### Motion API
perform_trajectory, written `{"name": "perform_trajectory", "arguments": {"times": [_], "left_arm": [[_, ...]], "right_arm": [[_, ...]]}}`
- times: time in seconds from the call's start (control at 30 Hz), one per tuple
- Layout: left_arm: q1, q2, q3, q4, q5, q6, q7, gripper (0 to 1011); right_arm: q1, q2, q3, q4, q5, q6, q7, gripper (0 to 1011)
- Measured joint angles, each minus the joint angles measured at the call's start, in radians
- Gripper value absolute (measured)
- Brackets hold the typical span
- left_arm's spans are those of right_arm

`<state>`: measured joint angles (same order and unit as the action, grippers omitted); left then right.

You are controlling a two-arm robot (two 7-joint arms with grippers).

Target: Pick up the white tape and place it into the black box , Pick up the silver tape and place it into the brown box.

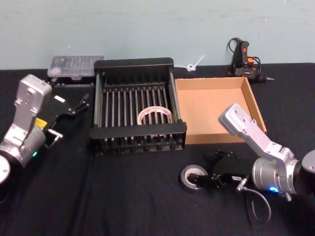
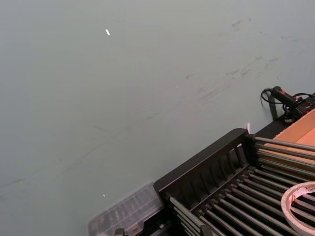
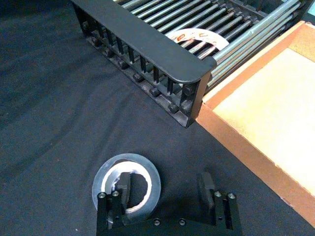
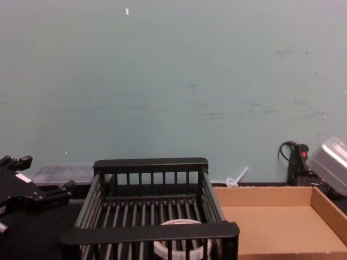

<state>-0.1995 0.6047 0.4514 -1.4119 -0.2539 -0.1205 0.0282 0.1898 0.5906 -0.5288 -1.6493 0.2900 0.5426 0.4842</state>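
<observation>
Right claw [image 3: 166, 187] spread astride silver tape [image 3: 126, 181], roll's near edge hidden.

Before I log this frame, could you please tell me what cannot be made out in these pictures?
- Right gripper on the silver tape: one finger sits in the hole, the other outside, jaws open; contact unclear.
- White tape in the black box: chest view, front rim hides its lower part.
- Left gripper: fingers mostly out of frame, left wrist view.
</observation>
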Motion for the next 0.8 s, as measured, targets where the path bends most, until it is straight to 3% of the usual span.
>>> {"name": "perform_trajectory", "arguments": {"times": [0.8], "left_arm": [[0.0, 0.0, 0.0, 0.0, 0.0, 0.0, 0.0, 1001]], "right_arm": [[0.0, 0.0, 0.0, 0.0, 0.0, 0.002, -0.001, 213]]}}
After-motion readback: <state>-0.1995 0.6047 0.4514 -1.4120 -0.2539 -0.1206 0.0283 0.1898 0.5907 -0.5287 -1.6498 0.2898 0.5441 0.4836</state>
